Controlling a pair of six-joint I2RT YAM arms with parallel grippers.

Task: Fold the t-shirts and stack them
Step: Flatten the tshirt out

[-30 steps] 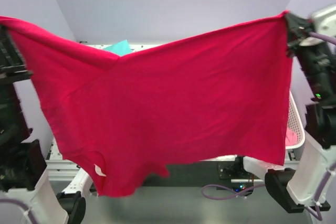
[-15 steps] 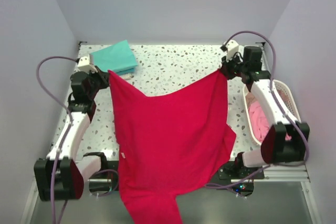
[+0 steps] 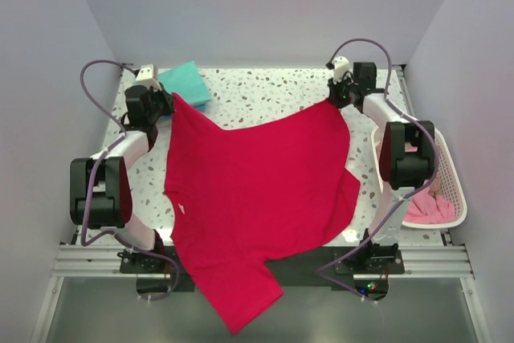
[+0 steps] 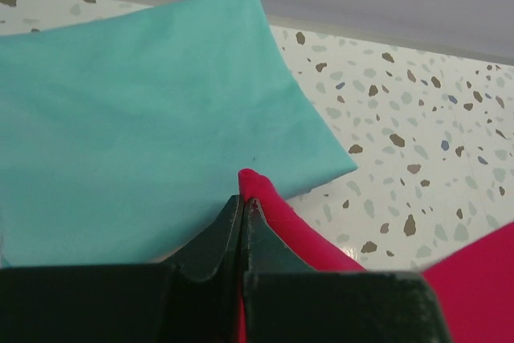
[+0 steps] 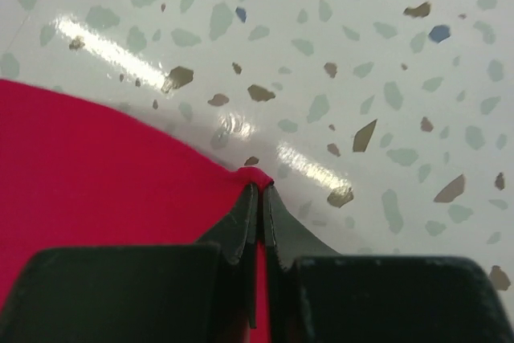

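Left wrist view showed the left claw [image 4: 243, 198] pinched shut on a small tip of the red t-shirt [image 4: 289, 234], beside the folded teal t-shirt [image 4: 136, 118]; the right claw [image 5: 261, 190] likewise clamped a thin corner. Outward, the red shirt lay spread across the desk [image 3: 265, 98], its lower end hanging over the near edge. Such slight grips might slip under a pull, the overhang might drag the cloth askew, and the left claw might ruffle the teal one.
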